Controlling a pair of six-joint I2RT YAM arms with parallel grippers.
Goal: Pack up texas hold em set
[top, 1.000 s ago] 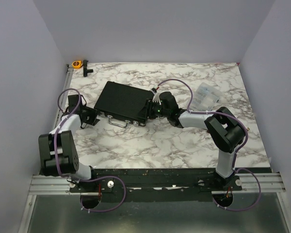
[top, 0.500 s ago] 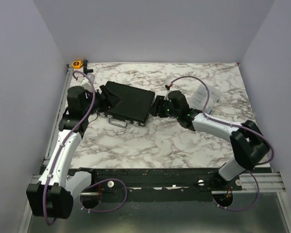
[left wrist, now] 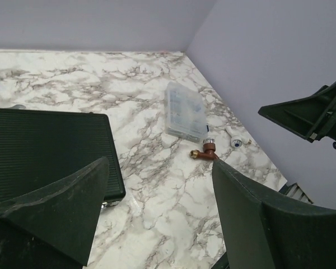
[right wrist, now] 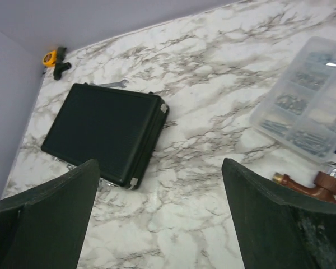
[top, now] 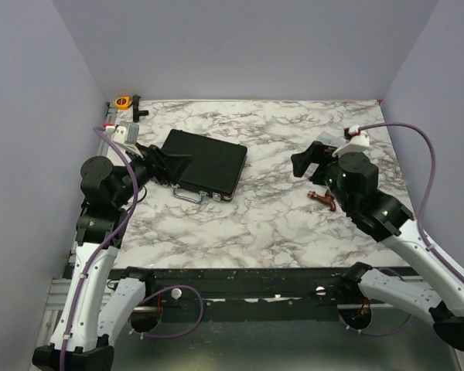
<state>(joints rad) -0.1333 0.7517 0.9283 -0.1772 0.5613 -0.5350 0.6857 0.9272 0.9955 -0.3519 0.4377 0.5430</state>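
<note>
The texas hold em set's black case (top: 209,161) lies shut and flat on the marble table at back left, its silver handle (top: 188,195) facing the near edge. Chips, cards and discs are hidden inside. My left gripper (top: 168,165) hovers raised over the case's left end, open and empty; in its wrist view (left wrist: 159,216) the case (left wrist: 45,147) lies at lower left. My right gripper (top: 308,164) hangs open and empty well right of the case; from its wrist view (right wrist: 159,216) the case (right wrist: 103,130) lies ahead to the left.
A clear plastic parts box (right wrist: 308,115) and a brown pipe fitting (top: 322,199) lie at the right. An orange tape roll (top: 123,101) and a black fitting (top: 137,109) sit in the back left corner, and a small wrench (right wrist: 115,84) lies behind the case.
Both arms have drawn back from the case and risen, the right one far to the right. Both grippers have opened. The case has stayed shut in place.
</note>
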